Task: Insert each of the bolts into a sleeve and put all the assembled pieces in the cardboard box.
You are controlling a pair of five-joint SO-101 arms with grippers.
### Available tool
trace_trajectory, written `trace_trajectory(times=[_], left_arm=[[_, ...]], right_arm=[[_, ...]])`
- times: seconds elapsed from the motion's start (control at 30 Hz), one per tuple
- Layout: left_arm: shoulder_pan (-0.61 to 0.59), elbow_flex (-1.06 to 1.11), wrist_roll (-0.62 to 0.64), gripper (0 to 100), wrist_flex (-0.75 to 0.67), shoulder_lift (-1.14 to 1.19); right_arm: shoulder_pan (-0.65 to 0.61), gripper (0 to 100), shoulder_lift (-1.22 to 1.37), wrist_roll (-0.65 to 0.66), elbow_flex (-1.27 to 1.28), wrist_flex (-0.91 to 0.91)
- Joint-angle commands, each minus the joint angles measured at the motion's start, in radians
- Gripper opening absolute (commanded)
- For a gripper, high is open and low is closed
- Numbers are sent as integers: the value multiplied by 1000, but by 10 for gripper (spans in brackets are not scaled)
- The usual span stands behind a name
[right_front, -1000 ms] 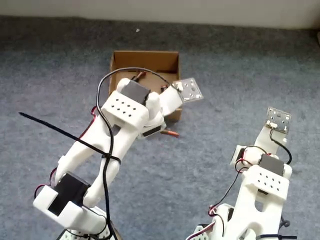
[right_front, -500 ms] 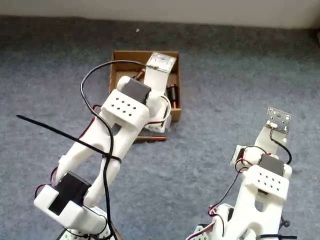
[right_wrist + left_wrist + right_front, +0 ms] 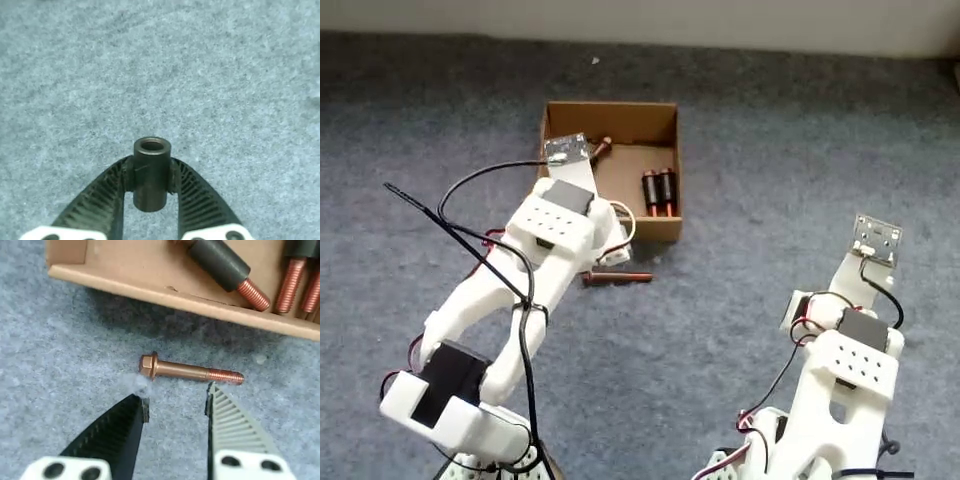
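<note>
Two assembled pieces [image 3: 658, 192] lie side by side in the cardboard box [image 3: 620, 120], close to the wall on the right of the high view. We make out a third piece [image 3: 601, 147] near the far left corner, partly covered by the left arm [image 3: 555, 235]. One bare bolt [image 3: 617, 277] – copper-coloured, with a flanged hex head – lies flat on the grey carpet [image 3: 770, 150] just outside the box's near wall, roughly parallel to it and not touching it.

From the left wrist we see the left gripper [image 3: 176, 400] just short of that bolt, its jaws moderately parted with nothing between them. The bolt lies crosswise just beyond the tips: its head sits past the dark finger [image 3: 125, 425], its threaded end past the pale finger [image 3: 230, 420]. We cannot tell whether the tips touch the carpet.

Well apart from the box, the right arm [image 3: 850, 365] stands over bare carpet. Its right gripper [image 3: 150, 167] is closed around a dark sleeve [image 3: 151, 175] – the jaws pinch the sleeve's sides, and its open bore faces up toward the wrist camera.
</note>
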Motion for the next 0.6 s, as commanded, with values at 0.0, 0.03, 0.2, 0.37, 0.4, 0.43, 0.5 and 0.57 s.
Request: trace_trajectory(times=[0.0,0.03,0.2,0.37,0.4,0.43,0.5,0.57], left_arm=[[-5,2,23,254,-11,-4],[-5,1,31,272,-12,-2],[18,-2,72,310,-15,-2],[53,-10,100,312,-17,53],[53,-21,100,312,-20,90],[50,-39,100,312,-23,134],[48,-84,100,312,-23,232],[47,-153,101,312,-20,321]], right_arm=[[4,5,-27,14,-5,2],[-2,5,-27,14,-5,2],[-5,5,-27,12,-5,2],[-5,5,-27,12,-5,2],[-5,5,-27,12,-5,2],[-5,5,-27,12,-5,2],[-5,5,-27,12,-5,2],[-5,5,-27,12,-5,2]])
